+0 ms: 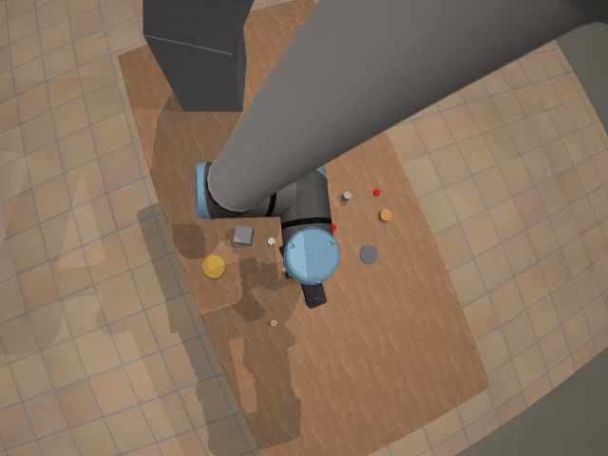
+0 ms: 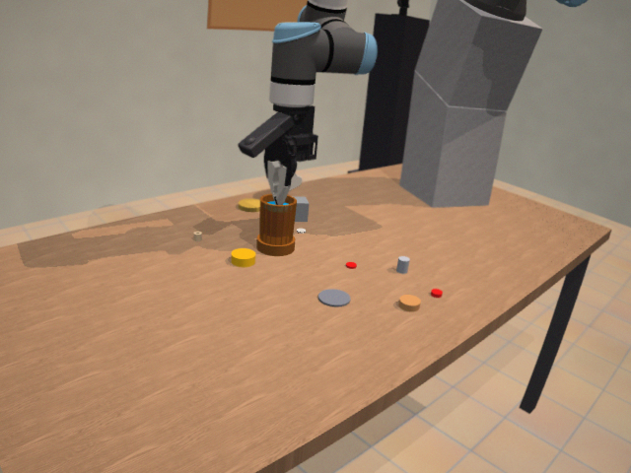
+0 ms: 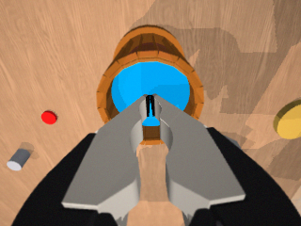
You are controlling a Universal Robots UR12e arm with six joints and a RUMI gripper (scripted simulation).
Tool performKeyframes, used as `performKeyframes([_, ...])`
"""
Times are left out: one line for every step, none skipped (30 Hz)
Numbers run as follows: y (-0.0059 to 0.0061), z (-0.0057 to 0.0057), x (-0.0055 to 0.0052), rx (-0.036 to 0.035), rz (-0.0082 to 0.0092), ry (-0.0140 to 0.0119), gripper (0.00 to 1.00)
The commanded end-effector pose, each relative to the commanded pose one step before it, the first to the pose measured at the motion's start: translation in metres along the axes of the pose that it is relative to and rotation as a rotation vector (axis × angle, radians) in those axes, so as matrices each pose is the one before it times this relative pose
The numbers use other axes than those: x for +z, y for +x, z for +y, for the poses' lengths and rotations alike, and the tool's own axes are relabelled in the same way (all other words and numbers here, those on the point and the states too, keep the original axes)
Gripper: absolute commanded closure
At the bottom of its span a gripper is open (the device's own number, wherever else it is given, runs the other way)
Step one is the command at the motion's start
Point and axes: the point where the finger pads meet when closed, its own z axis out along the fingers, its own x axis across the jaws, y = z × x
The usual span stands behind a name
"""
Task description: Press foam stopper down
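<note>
A brown wooden jar (image 2: 276, 226) (image 3: 150, 52) stands upright on the table. A blue foam stopper (image 3: 141, 85) sits inside it, its top below the rim in both views. My gripper (image 2: 279, 198) (image 3: 150, 96) is shut with nothing between the fingers. Its tips point straight down and reach inside the jar's mouth, pressing on the stopper near its middle. In the top view the arm's wrist (image 1: 311, 256) hides the jar.
Around the jar lie a yellow disc (image 2: 243, 256), a second yellow disc (image 2: 248, 204) (image 1: 214, 266), a grey cube (image 2: 302, 208) (image 1: 243, 235), two red discs (image 2: 351, 264) (image 2: 436, 293), a grey cylinder (image 2: 402, 264), a grey disc (image 2: 334, 297) and an orange disc (image 2: 409, 302). A grey pedestal (image 2: 458, 111) stands at the back right.
</note>
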Motion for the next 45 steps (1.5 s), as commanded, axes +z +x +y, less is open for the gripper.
performKeyframes([-0.00002,-0.00035,0.00189,-0.00005,-0.00002,0.00057,1.0])
performKeyframes([0.0,0.0,0.0004,0.0,0.0,0.0,1.0])
performKeyframes([0.0,0.0,0.00039,0.0,0.0,0.0,1.0])
performKeyframes([0.0,0.0,0.00037,0.0,0.0,0.0,1.0])
performKeyframes([0.0,0.0,0.00036,0.0,0.0,0.0,1.0])
performKeyframes([0.0,0.0,0.0,0.0,0.0,0.0,1.0])
performKeyframes([0.0,0.0,0.0,0.0,0.0,0.0,1.0])
performKeyframes([0.0,0.0,0.00034,0.0,0.0,0.0,1.0])
performKeyframes([0.0,0.0,0.00033,0.0,0.0,0.0,1.0])
performKeyframes([0.0,0.0,0.00031,0.0,0.0,0.0,1.0])
performKeyframes([0.0,0.0,0.0003,0.0,0.0,0.0,1.0])
performKeyframes([0.0,0.0,0.00028,0.0,0.0,0.0,1.0])
performKeyframes([0.0,0.0,0.00027,0.0,0.0,0.0,1.0])
performKeyframes([0.0,0.0,0.00025,0.0,0.0,0.0,1.0])
performKeyframes([0.0,0.0,0.00023,0.0,0.0,0.0,1.0])
performKeyframes([0.0,0.0,0.00022,0.0,0.0,0.0,1.0])
performKeyframes([0.0,0.0,0.0002,0.0,0.0,0.0,1.0])
performKeyframes([0.0,0.0,0.00019,0.0,0.0,0.0,1.0])
performKeyframes([0.0,0.0,0.00017,0.0,0.0,0.0,1.0])
performKeyframes([0.0,0.0,0.00016,0.0,0.0,0.0,1.0])
performKeyframes([0.0,0.0,0.00015,0.0,0.0,0.0,1.0])
performKeyframes([0.0,0.0,0.00013,0.0,0.0,0.0,1.0])
performKeyframes([0.0,0.0,0.0,0.0,0.0,0.0,1.0])
performKeyframes([0.0,0.0,0.0,0.0,0.0,0.0,1.0])
performKeyframes([0.0,0.0,0.00012,0.0,0.0,0.0,1.0])
performKeyframes([0.0,0.0,0.00011,0.0,0.0,0.0,1.0])
performKeyframes([0.0,0.0,0.00009,0.0,0.0,0.0,1.0])
performKeyframes([0.0,0.0,0.00008,0.0,0.0,0.0,1.0])
performKeyframes([0.0,0.0,0.00007,0.0,0.0,0.0,1.0])
performKeyframes([0.0,0.0,0.00006,0.0,0.0,0.0,1.0])
performKeyframes([0.0,0.0,0.00005,0.0,0.0,0.0,1.0])
performKeyframes([0.0,0.0,0.00004,0.0,0.0,0.0,1.0])
performKeyframes([0.0,0.0,0.00003,0.0,0.0,0.0,1.0])
performKeyframes([0.0,0.0,0.00002,0.0,0.0,0.0,1.0])
performKeyframes([0.0,0.0,0.00002,0.0,0.0,0.0,1.0])
performKeyframes([0.0,0.0,0.00001,0.0,0.0,0.0,1.0])
performKeyframes([0.0,0.0,0.00001,0.0,0.0,0.0,1.0])
performKeyframes([0.0,0.0,0.0,0.0,0.0,0.0,1.0])
performKeyframes([0.0,0.0,0.0,0.0,0.0,0.0,1.0])
performKeyframes([0.0,0.0,0.0,0.0,0.0,0.0,1.0])
performKeyframes([0.0,0.0,0.0,0.0,0.0,0.0,1.0])
performKeyframes([0.0,0.0,0.0,0.0,0.0,0.0,1.0])
performKeyframes([0.0,0.0,0.0,0.0,0.0,0.0,1.0])
performKeyframes([0.0,0.0,0.0,0.0,0.0,0.0,1.0])
performKeyframes([0.0,0.0,0.0,0.0,0.0,0.0,1.0])
